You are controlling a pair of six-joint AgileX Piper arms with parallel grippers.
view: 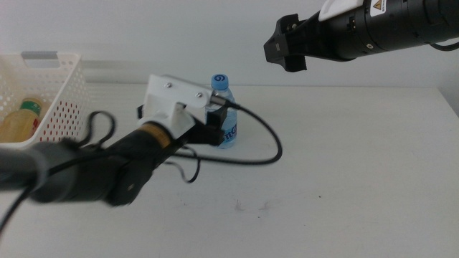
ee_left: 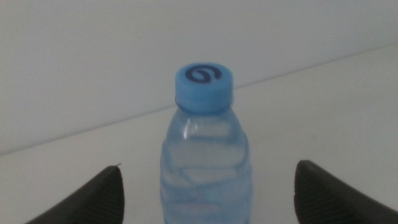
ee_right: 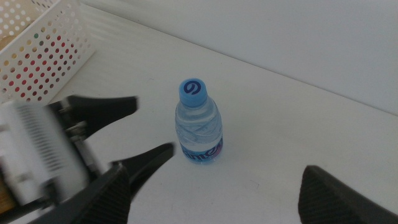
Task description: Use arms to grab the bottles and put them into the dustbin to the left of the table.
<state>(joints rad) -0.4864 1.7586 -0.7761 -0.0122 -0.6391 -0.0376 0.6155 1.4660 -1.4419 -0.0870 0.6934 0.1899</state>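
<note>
White table (view: 344, 179), pale wall (view: 179, 29) behind

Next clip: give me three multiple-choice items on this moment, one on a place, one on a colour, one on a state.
1. Where is the yellow-liquid bottle?
A. inside the dustbin
B. on the table
C. in a gripper

2. What colour is the water bottle cap?
A. white
B. red
C. blue

3. How is the left gripper?
A. shut on the bottle
B. open, jaws still short of the bottle
C. out of view

Key: 1 A, seen through the basket opening; 2 C, blue in every view; 3 B, the open jaws have yet to reach the bottle. The right gripper hangs above the table.
</note>
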